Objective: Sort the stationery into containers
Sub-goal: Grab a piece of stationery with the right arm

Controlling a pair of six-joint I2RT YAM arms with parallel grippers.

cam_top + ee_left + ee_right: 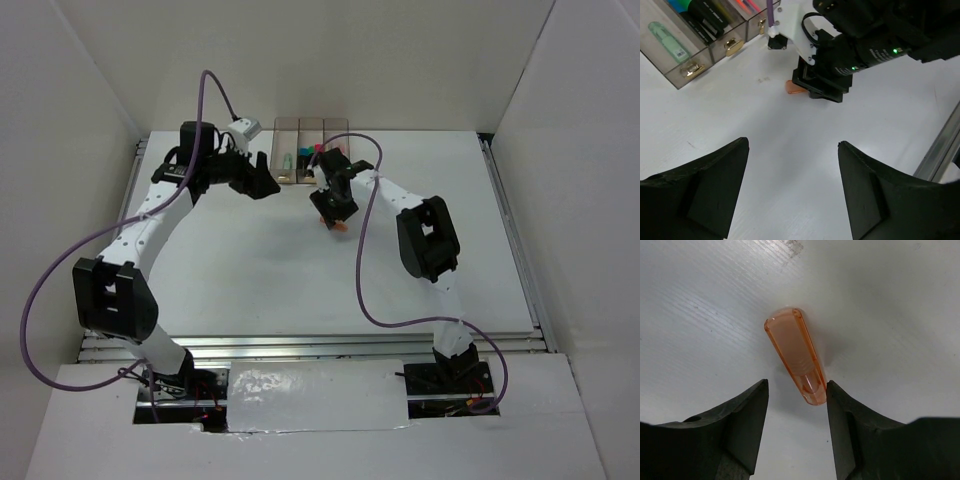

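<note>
An orange-salmon translucent pen [794,352] lies on the white table; it also shows in the top view [341,226] and the left wrist view [791,87]. My right gripper [797,388] is open and low over the pen's near end, with the right fingertip [835,395] touching it; it also shows in the top view [334,213]. My left gripper [792,145] is open and empty above bare table, left of the pen [264,186]. The three joined bins [310,124] stand at the back and hold a pale green pen [670,42], a black marker [707,20] and pink pens [747,5].
The bins [715,50] have brass-coloured knobs on their fronts. White walls enclose the table on three sides. A metal rail [516,240] runs along the right edge. Purple cables [365,250] hang from both arms.
</note>
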